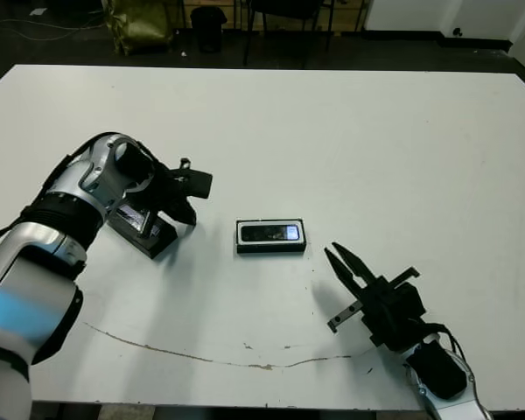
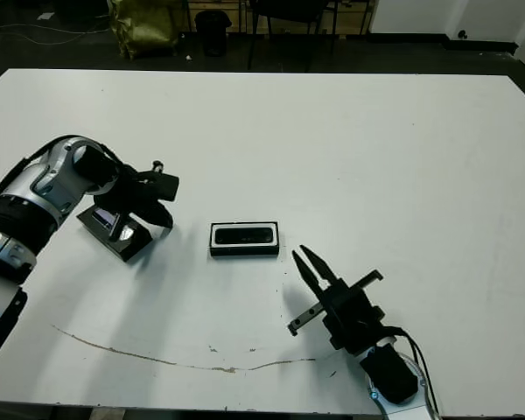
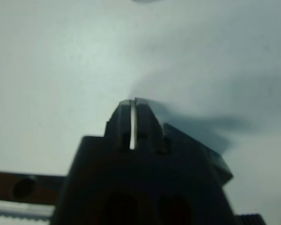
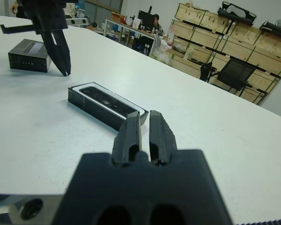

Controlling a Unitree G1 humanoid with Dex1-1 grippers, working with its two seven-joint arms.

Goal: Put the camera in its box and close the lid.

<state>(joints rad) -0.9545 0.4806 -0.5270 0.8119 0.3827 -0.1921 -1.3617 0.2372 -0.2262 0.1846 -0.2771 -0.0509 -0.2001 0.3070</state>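
On the white bench [image 1: 350, 131], a thin brown scratch [image 1: 201, 354] runs near the front edge; chairs and wooden crates stand beyond. At mid-bench the box [image 1: 271, 236] lies flat with the camera [image 1: 271, 233] inside, filling it. The lid [image 2: 115, 229] rests apart to the left, partly under the left gripper [image 2: 162, 220], whose fingers are clenched together, empty. The right gripper [image 1: 339, 260] hangs just right of the box, fingers nearly together, grasping nothing. The bench's far and right parts are bare.
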